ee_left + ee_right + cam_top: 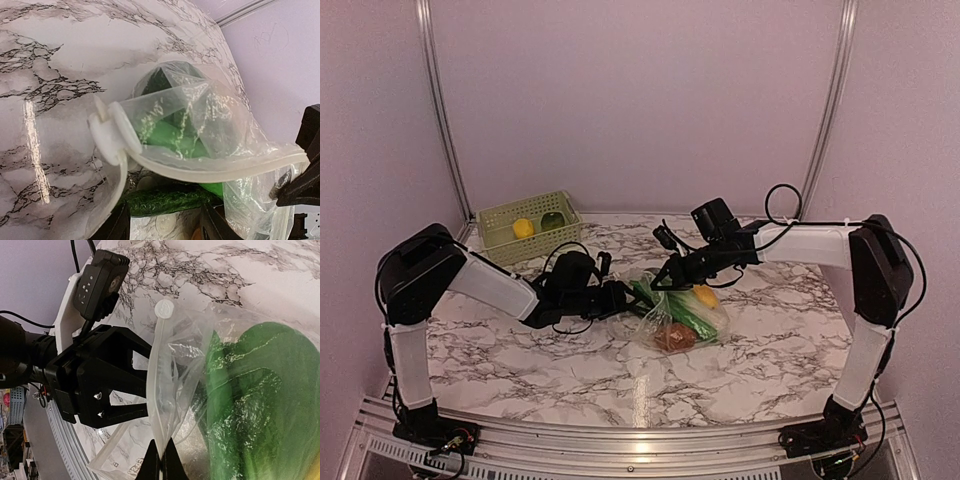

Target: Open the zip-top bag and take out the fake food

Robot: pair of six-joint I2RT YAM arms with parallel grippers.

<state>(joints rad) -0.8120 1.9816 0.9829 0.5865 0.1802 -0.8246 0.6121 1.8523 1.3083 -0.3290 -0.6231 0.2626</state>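
top: one clear floppy bag (pixel 670 318) on the marble table (pixel 520 355) holds four food (pixel 705 295) pieces, yellow, green, dark green, brown; two more sit in one lattice basket (pixel 495 246). left wrist: my left gripper (pixel 165 222) gapes around crinkled film. right wrist: my right gripper (pixel 161 461) is pinched tight on the bag's rim.

The table (pixel 520 360) stretches ahead of my two arm bases. The zip-top bag (pixel 655 325) lies on it near the middle, slightly right of centre, with fake food (pixel 672 337) inside. My left gripper (pixel 622 298) sits at the bag's left side, part of the bag between its spread fingers. My right gripper (pixel 658 285) reaches in from behind and to the right, its fingertips meeting on the zip strip at the bag's rear left. The two grippers are just beside each other. A basket (pixel 505 247) stands at the table's far left corner, well apart from the bag. In it, a toy piece (pixel 523 228) lies left of a second toy piece (pixel 552 221).
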